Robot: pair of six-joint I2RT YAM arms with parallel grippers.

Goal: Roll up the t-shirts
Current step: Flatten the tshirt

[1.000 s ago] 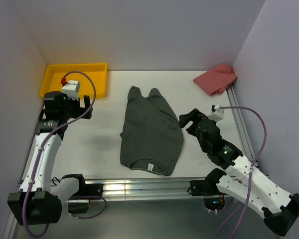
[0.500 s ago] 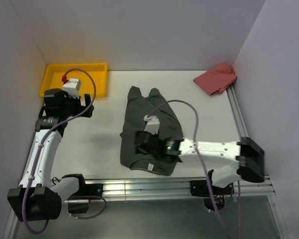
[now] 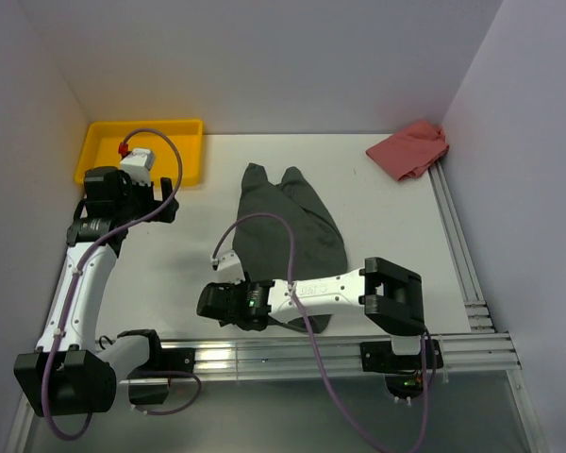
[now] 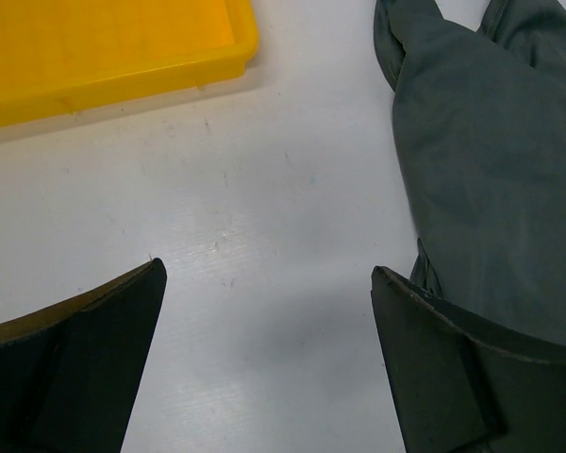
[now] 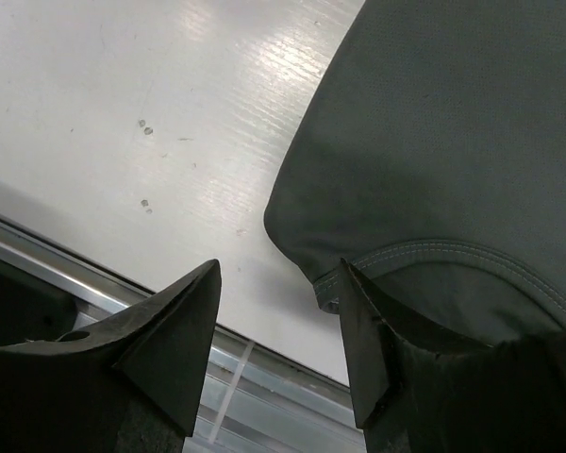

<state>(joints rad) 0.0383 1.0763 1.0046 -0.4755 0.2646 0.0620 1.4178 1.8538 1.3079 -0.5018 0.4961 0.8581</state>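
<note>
The dark charcoal-grey t-shirt (image 3: 292, 222) lies folded lengthwise in the middle of the table, its neck end near me and hidden under my right arm. My right gripper (image 3: 208, 302) reaches left across the shirt's near edge. In the right wrist view it (image 5: 278, 274) is open and empty, low over the table, and the stitched near-left corner of the t-shirt (image 5: 434, 142) lies beside one finger (image 5: 368, 349). My left gripper (image 3: 165, 200) hovers between the tray and the shirt. In the left wrist view it (image 4: 269, 274) is open and empty over bare table, with the t-shirt (image 4: 491, 142) to its right.
A yellow tray (image 3: 141, 149) stands at the back left and also shows in the left wrist view (image 4: 104, 47). A red cloth (image 3: 410, 148) lies at the back right. An aluminium rail (image 3: 292, 354) runs along the near table edge, just below my right gripper (image 5: 264, 377).
My right arm has swung from the right side leftwards across the shirt's near end, and its gripper is now past the near-left corner. The white label is now covered. The left arm has barely moved.
</note>
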